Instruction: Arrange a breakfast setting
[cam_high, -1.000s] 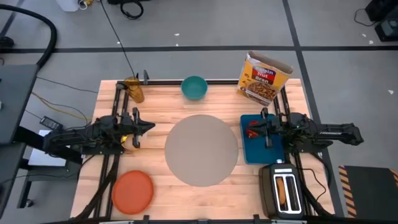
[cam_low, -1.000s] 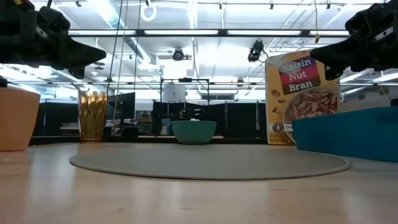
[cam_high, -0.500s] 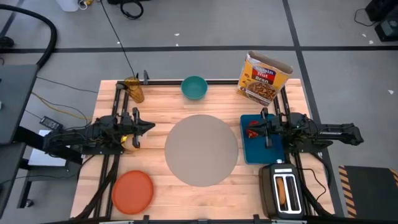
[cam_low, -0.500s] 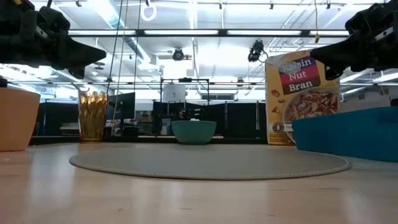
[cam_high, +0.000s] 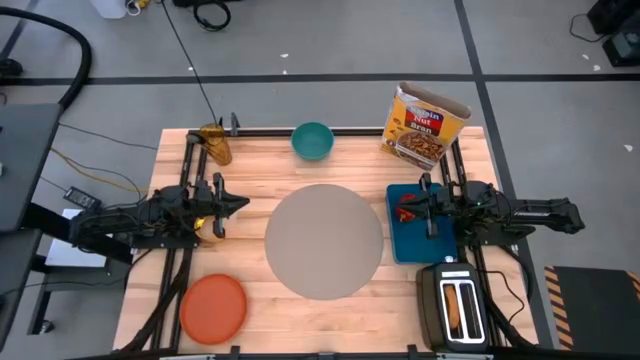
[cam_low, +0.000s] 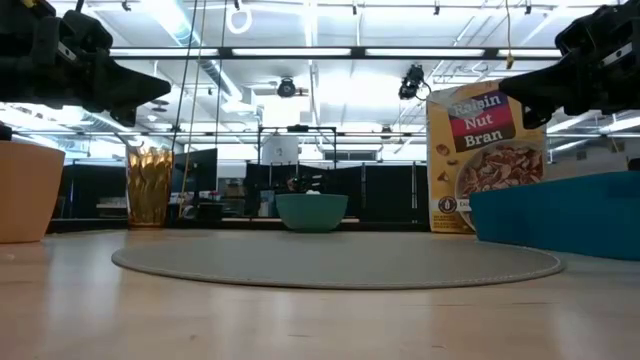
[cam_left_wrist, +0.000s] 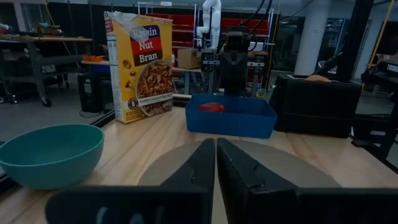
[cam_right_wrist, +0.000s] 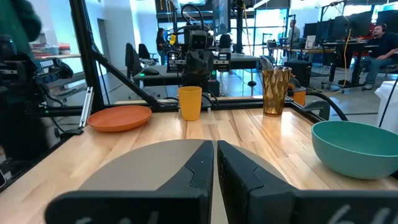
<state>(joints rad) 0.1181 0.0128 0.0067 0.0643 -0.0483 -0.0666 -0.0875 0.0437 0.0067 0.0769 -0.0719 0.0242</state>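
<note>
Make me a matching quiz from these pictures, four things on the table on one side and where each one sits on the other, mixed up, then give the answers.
Things:
1. orange plate
2. teal bowl
3. grey placemat
4. toaster

Places, as the high view shows them:
A. middle of the table
B. near right corner
C. far edge, near the middle
D. near left corner

Pairs: 1-D, 2-C, 3-A, 4-B

no visible change, nothing has moved
</note>
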